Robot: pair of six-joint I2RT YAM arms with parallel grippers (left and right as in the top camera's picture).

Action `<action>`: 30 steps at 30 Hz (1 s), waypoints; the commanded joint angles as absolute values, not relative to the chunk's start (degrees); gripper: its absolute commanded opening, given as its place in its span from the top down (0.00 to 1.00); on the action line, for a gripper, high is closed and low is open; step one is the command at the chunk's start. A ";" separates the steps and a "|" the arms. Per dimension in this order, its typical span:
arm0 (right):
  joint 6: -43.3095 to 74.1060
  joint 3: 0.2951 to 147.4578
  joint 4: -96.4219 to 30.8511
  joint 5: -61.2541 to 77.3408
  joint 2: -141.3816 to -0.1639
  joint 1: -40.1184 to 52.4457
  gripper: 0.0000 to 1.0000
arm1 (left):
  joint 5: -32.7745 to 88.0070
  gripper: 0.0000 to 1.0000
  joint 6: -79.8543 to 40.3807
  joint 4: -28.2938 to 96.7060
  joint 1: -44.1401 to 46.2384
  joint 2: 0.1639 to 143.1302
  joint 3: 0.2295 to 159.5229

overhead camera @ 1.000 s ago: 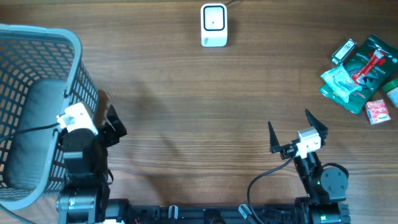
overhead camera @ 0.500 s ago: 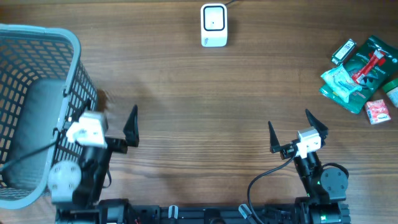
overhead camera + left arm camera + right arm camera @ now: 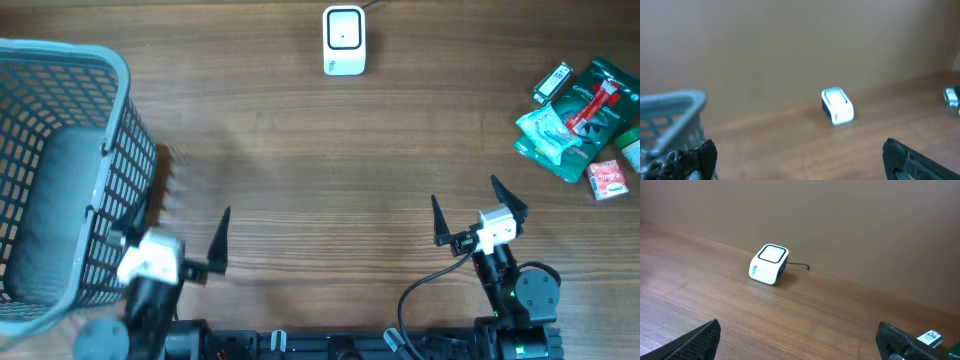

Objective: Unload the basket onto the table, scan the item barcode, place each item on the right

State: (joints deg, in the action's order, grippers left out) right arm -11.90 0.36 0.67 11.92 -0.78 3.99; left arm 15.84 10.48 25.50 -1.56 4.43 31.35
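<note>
The white barcode scanner (image 3: 344, 40) stands at the far middle of the table, also in the left wrist view (image 3: 837, 106) and the right wrist view (image 3: 769, 264). A pile of packaged items (image 3: 585, 115) lies at the far right; a green pack with a red tool is on top. My left gripper (image 3: 180, 240) is open and empty near the front edge, beside the basket. In its own view the left gripper (image 3: 800, 155) frames bare wood. My right gripper (image 3: 465, 195) is open and empty at front right, and its own view shows the right gripper (image 3: 799, 332) over bare table.
A grey mesh basket (image 3: 60, 55) fills the left side, with nothing inside; its rim (image 3: 670, 102) shows in the left wrist view. A small red packet (image 3: 607, 180) lies apart from the pile. One small item (image 3: 930, 338) peeks in at the right.
The left arm has drawn back from the basket toward the front edge, its open gripper turning to face up the table. The right arm has not moved.
</note>
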 commanded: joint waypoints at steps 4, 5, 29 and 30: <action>-12.49 0.30 0.82 11.44 -0.27 4.23 0.00 | 15.77 0.00 11.62 26.68 -1.74 0.75 27.11; -12.47 0.30 0.82 11.44 -0.27 4.23 0.00 | 14.83 0.00 11.62 26.39 -1.74 0.75 25.26; -12.49 0.30 0.82 11.46 -0.27 4.23 0.00 | 9.32 0.00 10.28 22.50 -1.78 1.58 6.74; -12.47 0.30 0.82 11.46 -0.27 4.23 0.00 | 9.34 0.00 10.28 22.50 -1.76 1.58 6.74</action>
State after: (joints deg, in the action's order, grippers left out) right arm -11.90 0.36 0.62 11.92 -0.78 3.99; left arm 10.07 10.44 22.83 -1.56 1.30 7.01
